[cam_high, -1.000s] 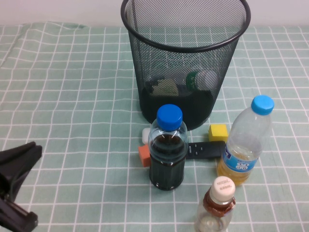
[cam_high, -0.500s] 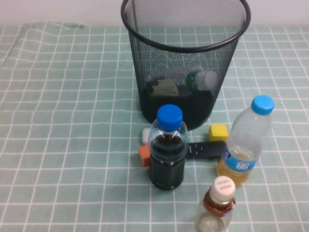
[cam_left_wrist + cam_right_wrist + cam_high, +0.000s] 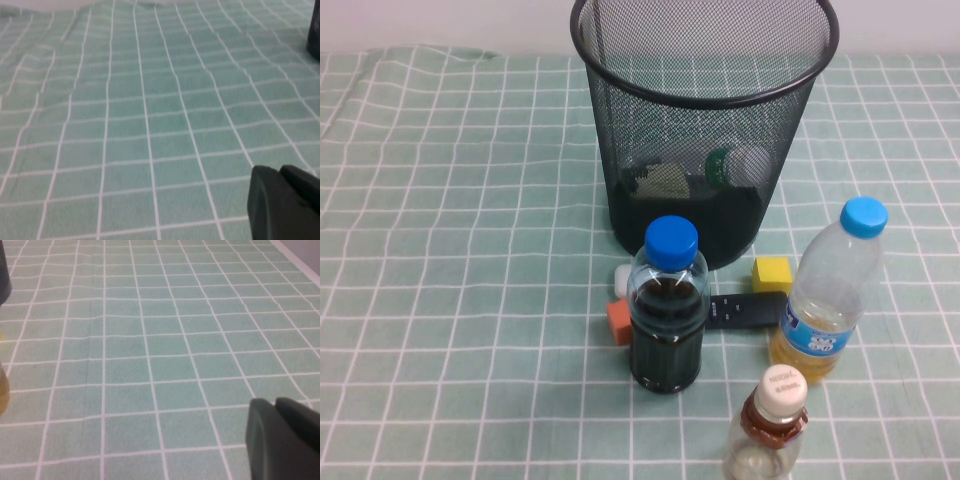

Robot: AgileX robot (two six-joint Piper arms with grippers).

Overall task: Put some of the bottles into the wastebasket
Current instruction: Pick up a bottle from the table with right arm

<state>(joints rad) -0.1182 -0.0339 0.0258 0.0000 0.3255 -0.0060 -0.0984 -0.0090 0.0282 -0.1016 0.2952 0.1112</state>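
The black wire-mesh wastebasket (image 3: pixel 705 60) stands at the back middle of the table. Through its mesh I see the squarish clear bottle (image 3: pixel 735 165) with white cap and green neck label lying on the bottom. The smaller clear bottle (image 3: pixel 772 420) with cream cap and brown neck band stands upright at the front right. Neither arm shows in the high view. My left gripper (image 3: pixel 280 172) is shut and empty over bare cloth. My right gripper (image 3: pixel 275 402) is shut and empty over bare cloth.
A blue-capped bottle of dark liquid (image 3: pixel 667 310) stands in front of the basket. A tall blue-capped bottle of yellow-orange liquid (image 3: pixel 825 295) stands to its right. A yellow block (image 3: pixel 771 273) and a black remote (image 3: pixel 745 311) lie between them, an orange block and a white piece just left of the dark bottle.
The left arm, seen at the lower left edge one second ago, has drawn back out of the high view. The bottles and the basket have not moved.
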